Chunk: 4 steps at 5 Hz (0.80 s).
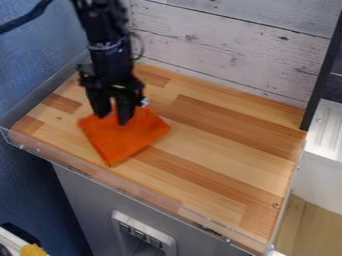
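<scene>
We see an orange cloth (125, 140), folded into a rough square and lying flat, slightly askew, on the left part of the wooden surface (220, 165), one corner pointing toward the front edge.

wooden counter (227, 172) | clear rim (40, 151) | whitewashed planks (220, 42) behind | grey front (83, 200) below | switch panel (121, 220) | white unit (320, 172) right

Cloth (125, 142) was bright orange, without pattern. Tool (112, 119) was black. Surface (227, 172) showed wooden strips, some pale tan, some reddish brown. Plank wall (220, 52) was whitish grey, with dark knots and lines. Side wall (40, 67) was mottled blue; front panel (87, 200) was plain grey.
</scene>
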### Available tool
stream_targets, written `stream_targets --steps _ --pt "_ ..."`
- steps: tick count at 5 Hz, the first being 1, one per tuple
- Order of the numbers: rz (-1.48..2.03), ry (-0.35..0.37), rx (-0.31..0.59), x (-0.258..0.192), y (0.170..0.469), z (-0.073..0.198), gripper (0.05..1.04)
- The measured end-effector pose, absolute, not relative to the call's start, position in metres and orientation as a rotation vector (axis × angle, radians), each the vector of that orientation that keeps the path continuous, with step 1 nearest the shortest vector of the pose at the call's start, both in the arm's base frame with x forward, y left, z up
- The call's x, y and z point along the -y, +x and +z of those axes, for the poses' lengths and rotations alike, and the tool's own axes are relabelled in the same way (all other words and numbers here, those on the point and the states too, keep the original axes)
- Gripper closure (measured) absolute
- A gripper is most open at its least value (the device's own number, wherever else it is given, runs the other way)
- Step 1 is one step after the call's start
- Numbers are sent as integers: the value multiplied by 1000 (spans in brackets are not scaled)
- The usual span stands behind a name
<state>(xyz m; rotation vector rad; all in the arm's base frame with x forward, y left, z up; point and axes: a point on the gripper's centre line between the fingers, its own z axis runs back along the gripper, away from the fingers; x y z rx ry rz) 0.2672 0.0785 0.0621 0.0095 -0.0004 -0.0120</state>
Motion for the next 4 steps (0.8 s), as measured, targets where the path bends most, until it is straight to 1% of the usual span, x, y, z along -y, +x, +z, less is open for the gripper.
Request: stream_targets --steps 1,3,4 --pt "-6 24 16 -47 266 85 95" --pt "4 33 6 16 253 109 84" --pt "8 34 4 35 246 116 84"
